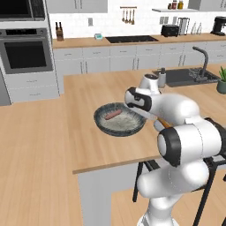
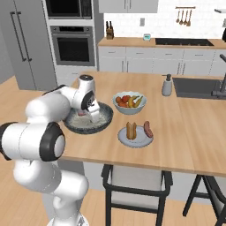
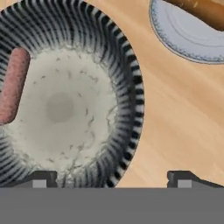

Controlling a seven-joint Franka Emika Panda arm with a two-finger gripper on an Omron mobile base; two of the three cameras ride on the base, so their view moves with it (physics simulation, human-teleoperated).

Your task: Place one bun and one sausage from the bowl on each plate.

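The bowl (image 1: 119,119) sits on the wooden island counter (image 1: 88,145), just in front of the robot arm, with one sausage (image 1: 113,114) lying on its pale inner floor. In the left base view the sausage's long axis runs slightly uphill from lower left to upper right, and the arm covers the counter to the bowl's right.

The right base view shows that hidden side: a plate (image 2: 136,137) lies just right of the bowl (image 2: 88,118), carrying a bun (image 2: 131,130) and a second sausage (image 2: 148,129) side by side, both pointing roughly away from the robot. Behind the plate stands a fruit bowl (image 2: 129,102), and further right a soap bottle (image 2: 167,85) stands beside the sink (image 2: 198,88). Here the arm hides part of the dark bowl's inside, and only a sliver of the sausage in it can be seen.

The hand view looks straight down on the bowl (image 3: 127,74). The sausage (image 3: 13,85) lies near the left wall, running almost top to bottom of that view with a slight lean. The plate (image 3: 183,39) sits close beside the bowl, apart from it, with the brown bun (image 3: 205,11) at the top edge.

The gripper (image 3: 111,177) hangs above the bowl's near rim with its two fingertips (image 3: 41,178) spread wide and nothing between them.
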